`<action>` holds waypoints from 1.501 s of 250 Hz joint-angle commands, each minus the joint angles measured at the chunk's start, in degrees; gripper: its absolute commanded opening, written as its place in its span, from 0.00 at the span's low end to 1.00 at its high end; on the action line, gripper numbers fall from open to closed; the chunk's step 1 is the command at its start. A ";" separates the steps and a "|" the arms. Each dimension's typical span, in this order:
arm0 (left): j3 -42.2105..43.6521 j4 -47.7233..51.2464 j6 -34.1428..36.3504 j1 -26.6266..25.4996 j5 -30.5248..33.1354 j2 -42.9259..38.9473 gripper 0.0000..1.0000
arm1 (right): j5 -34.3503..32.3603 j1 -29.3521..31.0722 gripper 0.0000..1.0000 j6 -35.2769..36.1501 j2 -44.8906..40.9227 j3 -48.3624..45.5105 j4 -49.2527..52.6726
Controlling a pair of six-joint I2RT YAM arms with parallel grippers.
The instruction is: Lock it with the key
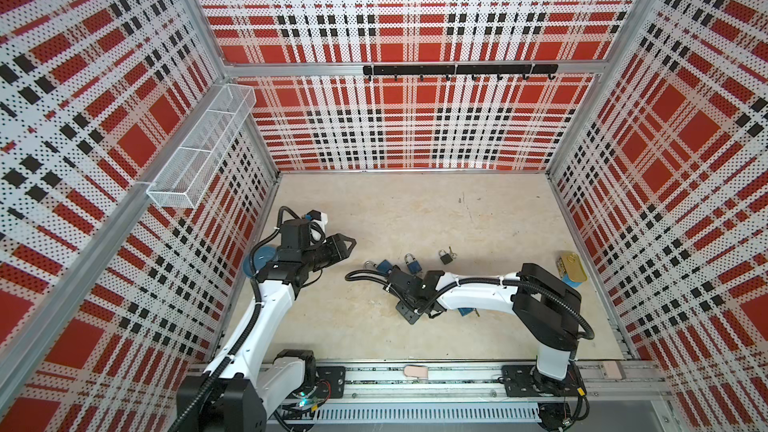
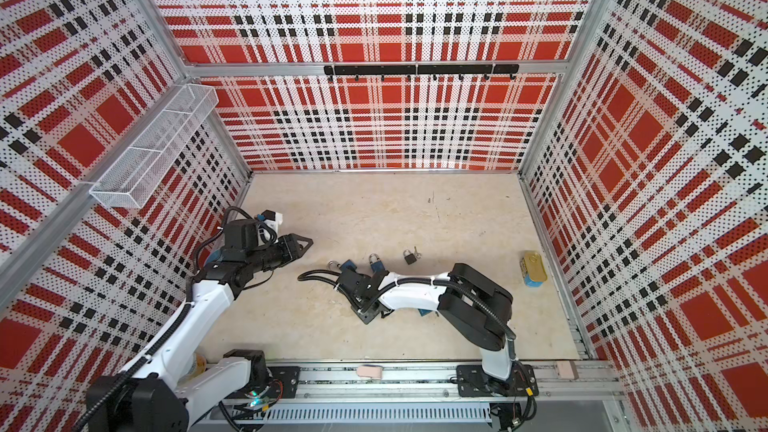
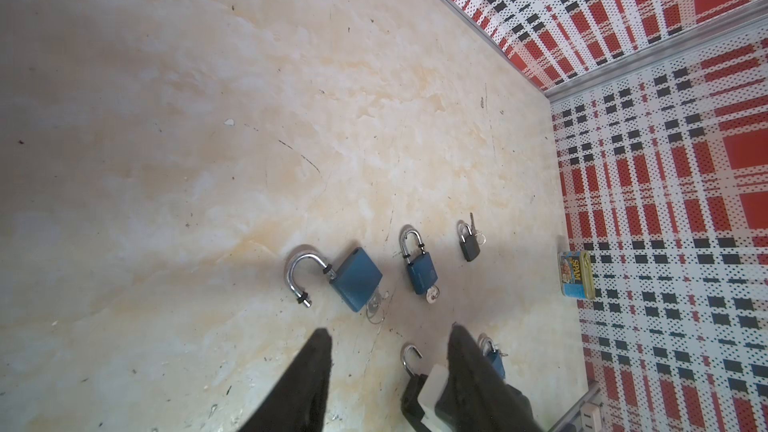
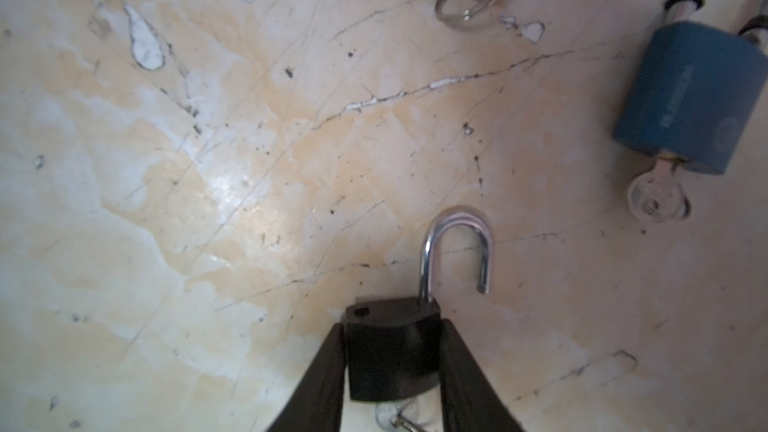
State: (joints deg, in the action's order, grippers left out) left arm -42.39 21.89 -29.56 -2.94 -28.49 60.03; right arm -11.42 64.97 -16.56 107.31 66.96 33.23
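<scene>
At the left, your left gripper point(image 3: 388, 330) hangs above the table, fingers point(image 3: 309, 371) spread and empty. Next, the large blue padlock point(image 3: 355, 278) lies open. Mid-table, your right gripper point(image 4: 392, 324) pinches the black padlock point(image 4: 392, 363) by its body. Its shackle point(image 4: 457, 230) stands swung out, so I judge locking not yet done: press it home, then turn what looks like its key point(image 4: 388, 413). Farther right, the small dark padlock point(image 3: 469, 245) looks shut.
</scene>
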 commanded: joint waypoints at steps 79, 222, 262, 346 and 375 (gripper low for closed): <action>-0.26 0.31 0.75 0.51 -0.66 -0.61 0.48 | -0.81 0.40 0.23 0.73 -0.64 0.69 0.89; 1.17 0.80 1.19 -1.39 -3.51 0.24 0.47 | -1.15 0.37 0.21 4.06 -6.64 3.16 4.55; 0.79 0.09 0.35 -6.22 -4.20 2.58 0.47 | -1.16 0.34 0.21 5.20 -8.75 4.33 6.11; 3.40 -7.79 -7.71 -13.50 -12.58 7.10 0.48 | -2.06 0.27 0.21 7.49 -14.91 6.61 10.07; 4.17 -10.40 -10.54 -16.66 -14.69 7.99 0.48 | -2.33 0.16 0.21 7.72 -16.41 7.13 11.06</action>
State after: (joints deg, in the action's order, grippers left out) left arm -39.07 16.64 -35.75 -16.73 -39.03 67.29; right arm -12.49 65.06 -10.02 93.69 72.23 43.16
